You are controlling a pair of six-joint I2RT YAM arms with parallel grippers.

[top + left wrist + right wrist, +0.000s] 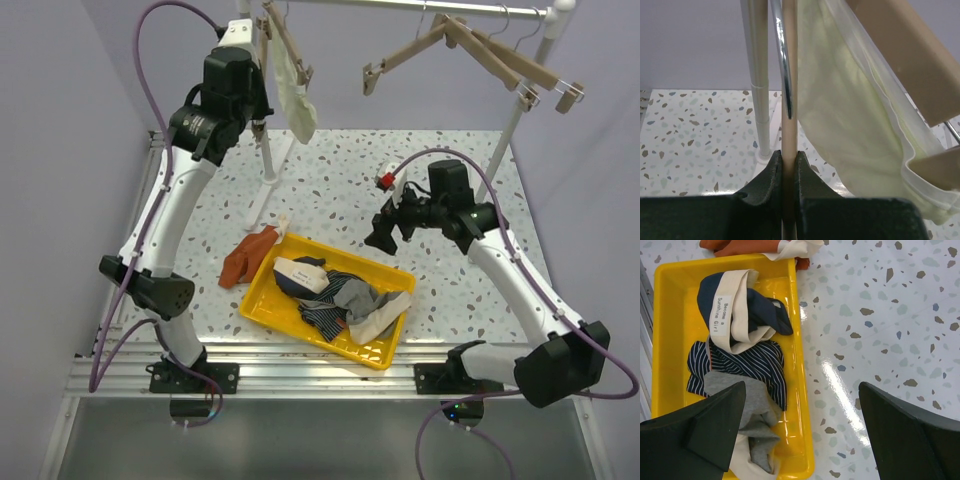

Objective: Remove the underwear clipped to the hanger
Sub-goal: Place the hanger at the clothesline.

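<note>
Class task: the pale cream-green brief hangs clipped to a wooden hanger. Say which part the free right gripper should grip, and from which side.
Probably its loose lower hem: the pale cream-green brief hangs limp below the hanger, folds bunched at the bottom. Come from its right, the open table side, since the left gripper, shut on the hanger, and the rack post crowd its left. The right gripper is open.

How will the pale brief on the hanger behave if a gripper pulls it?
The pale brief is thin and hangs in loose folds, so it will probably be floppy and light. A clip holds its edge, so it may stretch before slipping free.
</note>
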